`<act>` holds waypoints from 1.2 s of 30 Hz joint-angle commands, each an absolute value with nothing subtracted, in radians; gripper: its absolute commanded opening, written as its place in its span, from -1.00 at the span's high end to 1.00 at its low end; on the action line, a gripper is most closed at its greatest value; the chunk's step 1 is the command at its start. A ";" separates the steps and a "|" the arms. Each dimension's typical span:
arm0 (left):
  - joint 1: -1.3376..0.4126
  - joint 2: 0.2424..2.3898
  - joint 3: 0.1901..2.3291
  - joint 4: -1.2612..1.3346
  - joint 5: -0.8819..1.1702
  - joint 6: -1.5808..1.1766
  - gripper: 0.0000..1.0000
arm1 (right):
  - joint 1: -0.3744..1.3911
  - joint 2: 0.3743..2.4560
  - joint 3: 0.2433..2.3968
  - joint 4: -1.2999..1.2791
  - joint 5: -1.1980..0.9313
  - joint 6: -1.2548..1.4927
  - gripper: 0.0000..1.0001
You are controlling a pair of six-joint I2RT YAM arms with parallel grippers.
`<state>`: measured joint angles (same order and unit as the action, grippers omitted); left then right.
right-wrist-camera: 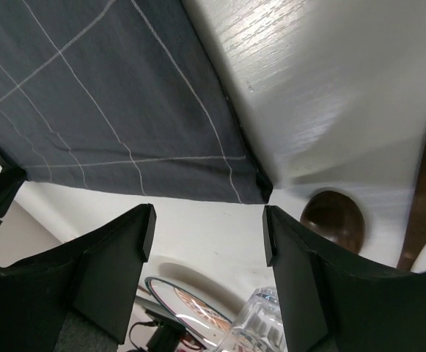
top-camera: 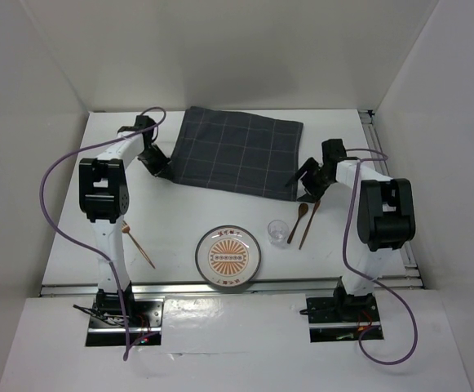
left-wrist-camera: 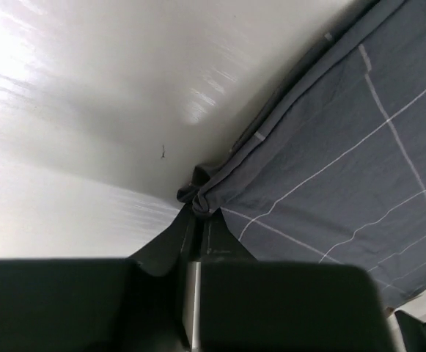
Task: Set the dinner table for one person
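The white dinner table (top-camera: 179,220) carries a dark grey checked cloth (top-camera: 237,151) lying flat at the back middle. My left gripper (top-camera: 157,163) is shut on the cloth's near left corner; in the left wrist view the corner (left-wrist-camera: 198,196) is bunched between the closed fingertips of that gripper (left-wrist-camera: 196,220). My right gripper (top-camera: 306,181) is open and empty just in front of the cloth's near right corner (right-wrist-camera: 260,187). In the right wrist view that gripper (right-wrist-camera: 207,227) hovers over bare table.
A round patterned plate (top-camera: 228,256) sits at the front middle, with a clear glass (top-camera: 277,232) to its right. A wooden spoon (top-camera: 301,214) and a second wooden utensil (top-camera: 308,224) lie beside the glass. Another wooden utensil (top-camera: 139,245) lies front left.
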<state>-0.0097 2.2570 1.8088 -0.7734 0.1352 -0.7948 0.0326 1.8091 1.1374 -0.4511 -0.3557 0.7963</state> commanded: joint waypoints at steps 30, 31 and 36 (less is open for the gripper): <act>0.029 1.993 1.503 -0.750 0.098 -0.738 1.00 | 0.153 1.826 1.128 -0.436 -0.120 0.920 1.00; 0.029 1.968 1.488 -0.750 0.107 -0.738 1.00 | 0.153 1.794 1.112 -0.436 -0.108 0.907 1.00; 0.029 1.879 1.364 -0.741 0.117 -0.738 1.00 | 0.153 1.689 1.003 -0.445 -0.088 0.873 1.00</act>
<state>0.0181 1.9583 1.4120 -0.7197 0.1333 -0.7605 0.1505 1.7885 1.0485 -0.4232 -0.1581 0.9028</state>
